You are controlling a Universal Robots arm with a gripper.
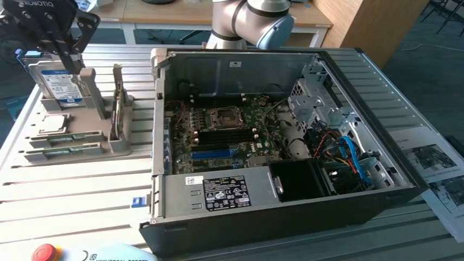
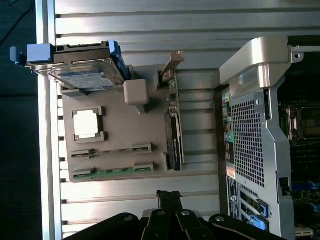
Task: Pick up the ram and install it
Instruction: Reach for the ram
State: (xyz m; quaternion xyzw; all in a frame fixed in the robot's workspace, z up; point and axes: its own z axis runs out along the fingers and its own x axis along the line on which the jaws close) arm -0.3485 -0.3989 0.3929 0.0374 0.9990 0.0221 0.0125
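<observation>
ram (image 2: 117,171): circuit board | holder (image 2: 125,125): matt grey plastic | table (image 1: 73,190): ribbed bare metal

closed fingers (image 1: 69,57) above parts tray, ram (image 1: 64,153) in tray (image 1: 101,144) beside open pc case (image 1: 217,231)

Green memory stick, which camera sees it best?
The wrist view: the green memory stick stands on edge in the gray holder, seen from straight above. The exterior view shows it at a slant, at the exterior view's left.

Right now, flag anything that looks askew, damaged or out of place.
Nothing stands out. The silver hard drive, square silver CPU chip and long green ram stick sit squarely in the grey parts holder; the open black computer case lies flat on the slatted metal table, nothing spilled.
</observation>
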